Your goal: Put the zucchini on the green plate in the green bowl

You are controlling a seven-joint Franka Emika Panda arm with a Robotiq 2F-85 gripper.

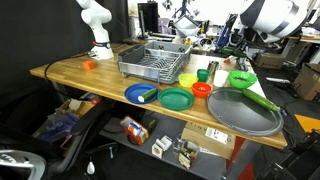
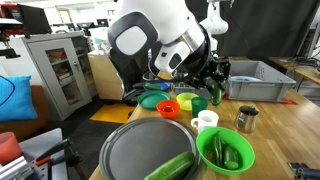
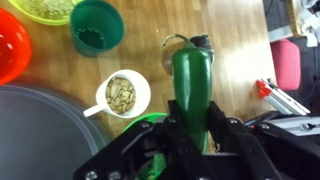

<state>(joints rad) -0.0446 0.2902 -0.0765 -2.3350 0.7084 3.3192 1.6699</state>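
My gripper (image 3: 190,118) is shut on the dark green zucchini (image 3: 190,75), which sticks out past the fingers in the wrist view. The gripper (image 1: 243,62) hangs above the table in both exterior views (image 2: 214,86). The lime-green bowl (image 3: 148,123) shows partly under the gripper body; it stands at the table's end in both exterior views (image 1: 241,79) (image 2: 225,150), with dark green pieces inside it. The green plate (image 1: 176,98) (image 2: 152,100) lies by the blue plate and has nothing on it.
Below me are a white cup of beans (image 3: 120,95), a small green cup (image 3: 97,25), a metal cup (image 2: 247,118), a red-orange bowl (image 3: 10,45) and a grey tray (image 2: 140,150) holding a long green vegetable (image 2: 170,167). A dish rack (image 1: 155,60) and the blue plate (image 1: 132,92) lie farther off.
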